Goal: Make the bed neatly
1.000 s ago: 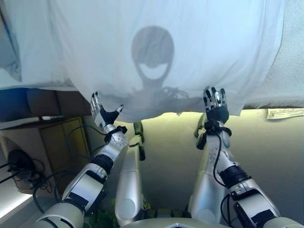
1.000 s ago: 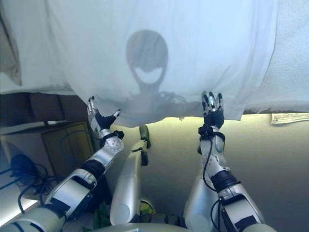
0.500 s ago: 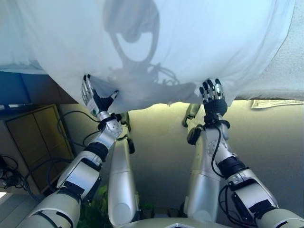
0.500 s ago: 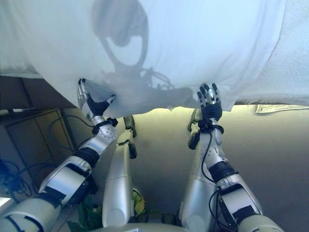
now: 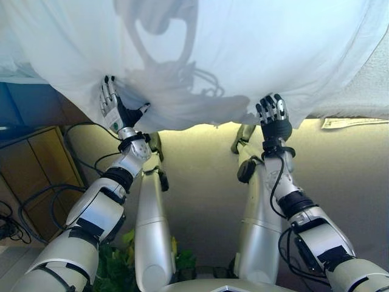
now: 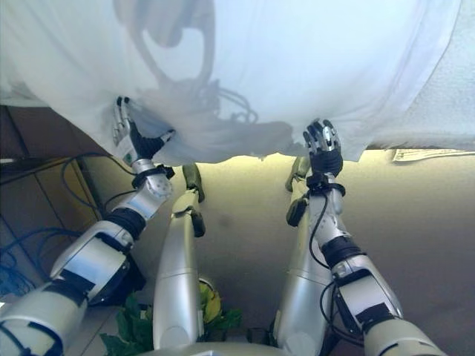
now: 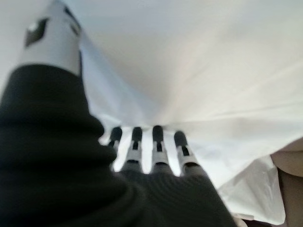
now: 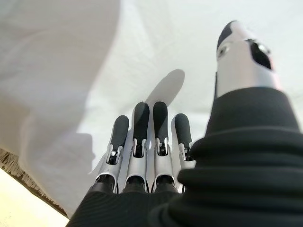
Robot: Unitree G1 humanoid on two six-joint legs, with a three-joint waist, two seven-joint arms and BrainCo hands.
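A white bed sheet (image 5: 255, 48) covers the bed and hangs over its near edge, where the hem is nearly smooth. My left hand (image 5: 115, 111) is open, its straight fingers lying flat against the sheet's hanging edge at the left. In the left wrist view the left hand's fingers (image 7: 157, 142) rest on the white cloth (image 7: 199, 61). My right hand (image 5: 275, 120) is open as well, palm towards the sheet's hem at the right; the right wrist view shows its fingers (image 8: 142, 127) straight against the cloth (image 8: 57, 71).
A wooden cabinet (image 5: 33, 167) with cables stands at the left, under a blue panel (image 5: 24, 104). A textured bedcover (image 5: 368, 91) shows at the right of the sheet, with a paper label (image 5: 352, 122) below it. Beige floor (image 5: 200, 176) lies before the bed; green leaves (image 5: 118, 267) sit low left.
The camera has moved and the whole picture has shifted. Both hands have gone down onto the sheet's edge.
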